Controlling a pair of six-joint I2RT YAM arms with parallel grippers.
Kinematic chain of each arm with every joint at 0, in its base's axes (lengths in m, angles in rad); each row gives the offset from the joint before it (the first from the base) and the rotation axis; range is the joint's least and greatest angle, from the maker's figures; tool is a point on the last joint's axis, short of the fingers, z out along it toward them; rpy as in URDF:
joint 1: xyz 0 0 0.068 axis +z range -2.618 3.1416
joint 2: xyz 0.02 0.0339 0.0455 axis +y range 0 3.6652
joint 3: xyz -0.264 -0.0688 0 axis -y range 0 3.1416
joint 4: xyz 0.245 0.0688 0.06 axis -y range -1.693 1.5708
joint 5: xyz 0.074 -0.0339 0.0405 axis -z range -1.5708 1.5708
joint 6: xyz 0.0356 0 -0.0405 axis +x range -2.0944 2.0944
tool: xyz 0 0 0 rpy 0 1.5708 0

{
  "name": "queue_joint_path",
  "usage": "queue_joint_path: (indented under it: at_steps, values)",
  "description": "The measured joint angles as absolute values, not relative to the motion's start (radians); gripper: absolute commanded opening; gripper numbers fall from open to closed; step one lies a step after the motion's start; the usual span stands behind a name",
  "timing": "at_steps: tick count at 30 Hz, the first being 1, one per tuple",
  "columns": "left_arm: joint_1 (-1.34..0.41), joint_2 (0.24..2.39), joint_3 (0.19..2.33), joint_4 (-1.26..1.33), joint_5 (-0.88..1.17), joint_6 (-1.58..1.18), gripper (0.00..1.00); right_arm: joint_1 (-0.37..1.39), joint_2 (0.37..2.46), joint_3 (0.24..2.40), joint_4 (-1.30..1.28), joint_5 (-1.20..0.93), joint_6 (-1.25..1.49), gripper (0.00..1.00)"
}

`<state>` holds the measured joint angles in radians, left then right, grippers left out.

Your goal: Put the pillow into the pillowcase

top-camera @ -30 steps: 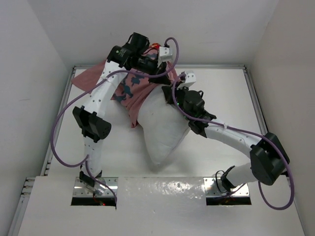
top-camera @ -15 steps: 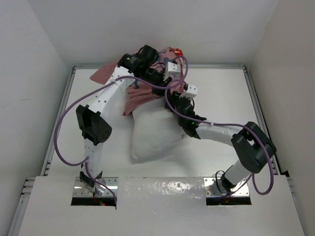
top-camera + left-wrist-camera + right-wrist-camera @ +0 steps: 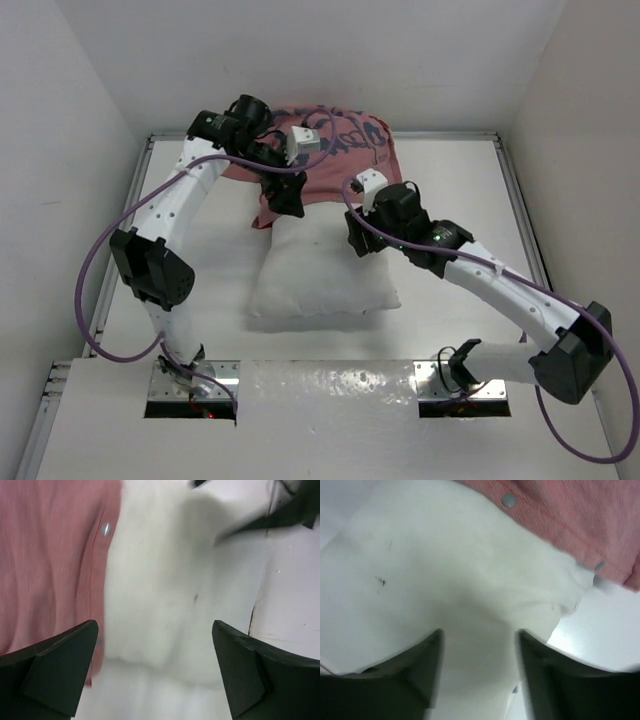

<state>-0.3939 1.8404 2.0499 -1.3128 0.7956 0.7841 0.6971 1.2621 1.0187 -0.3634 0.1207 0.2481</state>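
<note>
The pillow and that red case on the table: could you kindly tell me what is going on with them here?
Two robot arms are working to get the pillow into the pillowcase. The pillow lies flat on the table, mostly bare, with the case's pink edge overlapping its far end. The left gripper and right gripper hover over that end, jaws open, holding nothing.

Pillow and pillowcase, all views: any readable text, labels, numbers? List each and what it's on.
No text can be read in any view.
pillowcase: only dark printed shapes, no letters made out.
pillow: faint specks, no writing.
small tag at the pillow's corner: too blurred to read.
</note>
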Motion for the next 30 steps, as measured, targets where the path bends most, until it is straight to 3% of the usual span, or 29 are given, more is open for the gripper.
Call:
queue_joint_path:
  at_steps: [1, 2, 3, 5, 7, 8, 10, 14, 19, 30]
  values:
    - [-0.374, 1.832, 2.024, -1.314, 0.779, 0.782, 0.87, 0.69, 1.251, 1.025, -0.405, 0.119, 0.221, 0.07]
    - [-0.358, 1.826, 1.996, -1.314, 0.761, 0.78, 0.67, 0.678, 1.237, 1.025, -0.437, 0.112, 0.205, 0.03]
    - [-0.348, 1.82, 1.973, -1.316, 0.745, 0.776, 0.56, 0.654, 1.224, 1.024, -0.461, 0.105, 0.209, 0.02]
    - [-0.334, 1.811, 1.924, -1.311, 0.696, 0.767, 0.41, 0.545, 1.193, 1.013, -0.47, 0.071, 0.221, 0.18]
    - [-0.317, 1.8, 1.872, -1.291, 0.636, 0.748, 0.46, 0.404, 1.168, 0.994, -0.454, 0.057, 0.242, 0.25]
    - [-0.31, 1.796, 1.846, -1.274, 0.611, 0.735, 0.59, 0.334, 1.165, 0.987, -0.445, 0.04, 0.258, 0.4]
    - [-0.278, 1.793, 1.799, -1.239, 0.575, 0.693, 0.72, 0.185, 1.19, 0.983, -0.415, -0.021, 0.312, 0.54]
    - [-0.112, 1.814, 1.737, -1.12, 0.536, 0.561, 0.73, 0.045, 1.358, 1.031, -0.358, -0.129, 0.374, 0.65]
    - [0.067, 1.888, 1.673, -0.983, 0.511, 0.484, 0.79, 0.035, 1.652, 1.169, -0.285, -0.24, 0.398, 0.66]
    - [0.03, 2.07, 1.631, -0.888, 0.716, 0.457, 0.8, 0.04, 1.866, 1.2, -0.103, -0.368, 0.432, 0.66]
